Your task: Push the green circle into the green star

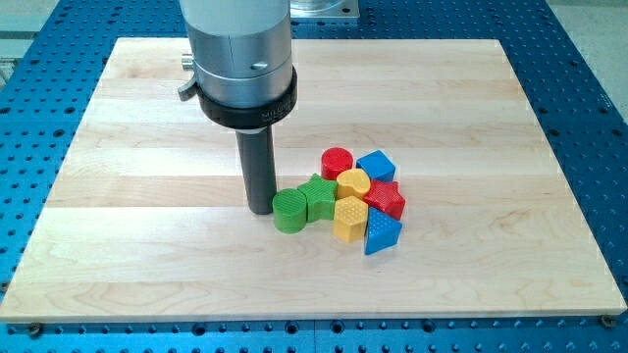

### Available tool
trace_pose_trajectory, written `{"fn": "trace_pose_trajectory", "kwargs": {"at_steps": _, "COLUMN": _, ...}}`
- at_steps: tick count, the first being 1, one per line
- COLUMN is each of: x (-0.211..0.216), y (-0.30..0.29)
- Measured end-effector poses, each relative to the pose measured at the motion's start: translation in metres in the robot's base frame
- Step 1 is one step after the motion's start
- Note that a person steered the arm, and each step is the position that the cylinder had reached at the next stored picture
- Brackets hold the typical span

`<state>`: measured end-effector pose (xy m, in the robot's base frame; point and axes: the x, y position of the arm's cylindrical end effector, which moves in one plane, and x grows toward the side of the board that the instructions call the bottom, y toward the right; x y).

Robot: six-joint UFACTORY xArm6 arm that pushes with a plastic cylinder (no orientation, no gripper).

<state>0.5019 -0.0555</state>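
Because my tip (261,209), a bare rod with nothing to pinch, touches the green circle (289,211) on its right, already against the green star (317,196), you risk that more pushing scatters the cluster beyond it.

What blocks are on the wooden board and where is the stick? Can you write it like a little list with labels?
board: wooden board on a blue holed table
my tip: at the green circle's left side, touching or nearly so
green circle: pressed against the green star
green star: right of the circle
red cylinder: at the cluster's top
blue cube: right of the red cylinder
yellow heart: in the middle
red block: on the right; shape unclear
yellow hexagon: below the heart
blue triangle: lowest right
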Motion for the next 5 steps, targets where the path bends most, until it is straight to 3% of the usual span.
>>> {"fn": "trace_pose_trajectory", "kwargs": {"at_steps": 3, "x": 0.007, "y": 0.010}}
{"fn": "trace_pose_trajectory", "kwargs": {"at_steps": 4, "x": 0.051, "y": -0.005}}
{"fn": "trace_pose_trajectory", "kwargs": {"at_steps": 5, "x": 0.080, "y": 0.024}}
